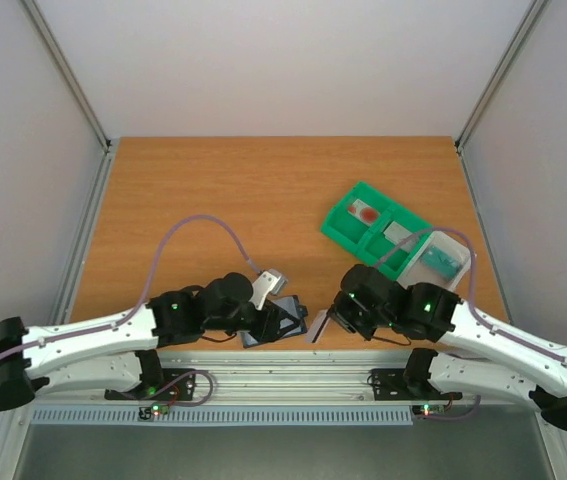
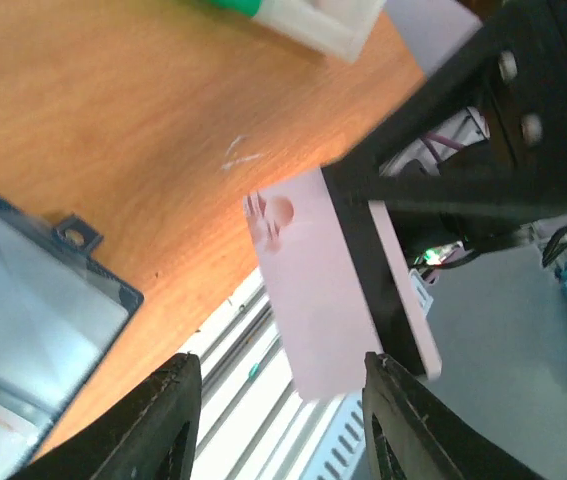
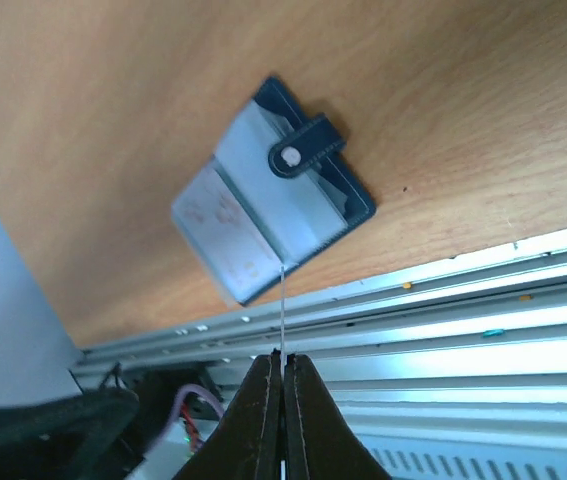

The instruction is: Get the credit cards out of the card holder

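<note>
A pale credit card [image 2: 328, 300] bearing a red mark was held by one edge between the tightly closed fingers of the right gripper [image 3: 281, 356], over the near edge of the wooden table [image 1: 213, 190]. The slate-blue card holder [image 3: 273, 190] was seen lying open on the table just beside it, closure tab uppermost. The left gripper [image 2: 281, 362] was pictured close to the holder with its jaws parted and nothing in them. A second card [image 1: 367, 212], marked with a red blotch, was seen in the green tray [image 1: 348, 243], well apart to the right.
</note>
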